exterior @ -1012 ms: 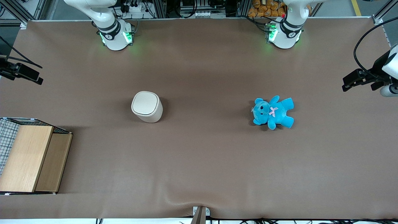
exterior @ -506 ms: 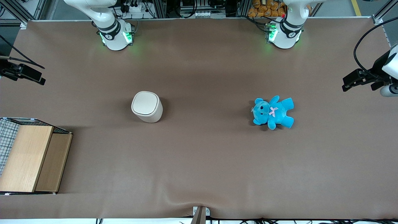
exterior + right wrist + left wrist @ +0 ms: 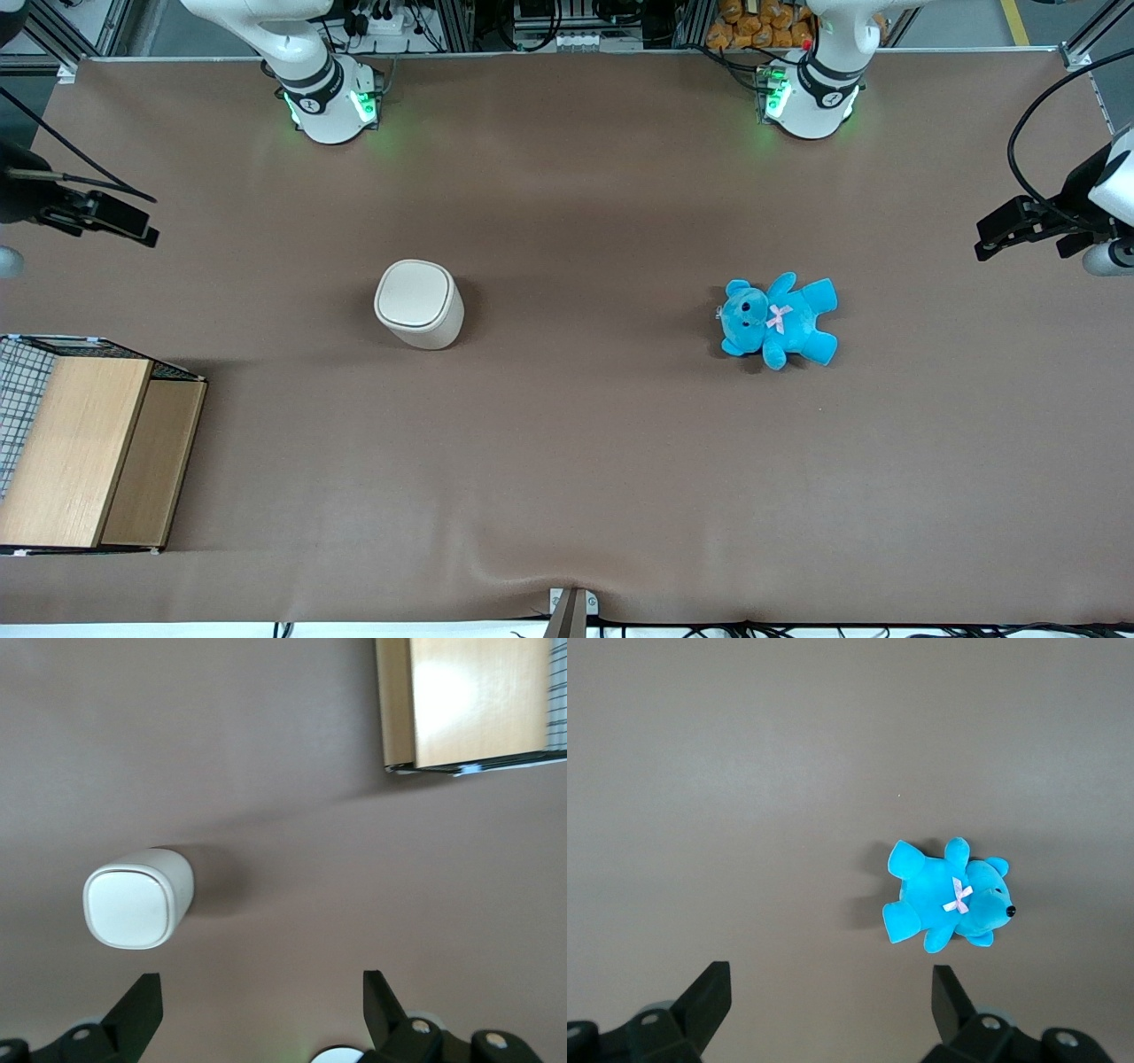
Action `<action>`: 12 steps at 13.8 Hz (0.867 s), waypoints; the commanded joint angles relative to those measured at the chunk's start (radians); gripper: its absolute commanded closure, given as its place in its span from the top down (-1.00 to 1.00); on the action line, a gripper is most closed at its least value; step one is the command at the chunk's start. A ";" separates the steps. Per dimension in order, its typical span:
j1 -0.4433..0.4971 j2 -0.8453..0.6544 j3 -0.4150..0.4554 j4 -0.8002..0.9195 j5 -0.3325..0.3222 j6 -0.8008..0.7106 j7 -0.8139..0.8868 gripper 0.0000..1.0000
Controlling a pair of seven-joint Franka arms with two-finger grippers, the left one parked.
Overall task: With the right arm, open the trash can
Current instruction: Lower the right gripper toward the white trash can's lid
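Observation:
The trash can is a small cream-white bin standing upright on the brown table with its flat lid shut. It also shows in the right wrist view, seen from above with the lid closed. My right gripper hangs above the table toward the working arm's end, well apart from the trash can and a little farther from the front camera than it. In the right wrist view the gripper is open and empty, its two black fingers spread wide over bare table beside the can.
A light wooden box with wire mesh stands at the working arm's end, near the front edge; it also shows in the right wrist view. A blue teddy lies toward the parked arm's end of the table.
My right gripper has moved in from the table's end toward the trash can. The trash can, teddy and box have not moved.

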 commanded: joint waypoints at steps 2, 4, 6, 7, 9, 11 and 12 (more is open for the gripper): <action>0.030 0.025 -0.001 -0.009 0.027 0.029 0.035 0.58; 0.059 0.025 -0.001 -0.041 0.027 0.067 0.110 0.46; 0.082 0.025 -0.001 -0.077 0.027 0.098 0.132 0.17; 0.092 0.025 -0.001 -0.092 0.027 0.109 0.132 0.08; 0.111 0.023 -0.001 -0.136 0.027 0.147 0.161 -0.10; 0.132 0.023 -0.001 -0.163 0.027 0.173 0.204 -0.26; 0.148 0.023 -0.001 -0.179 0.027 0.190 0.230 -0.31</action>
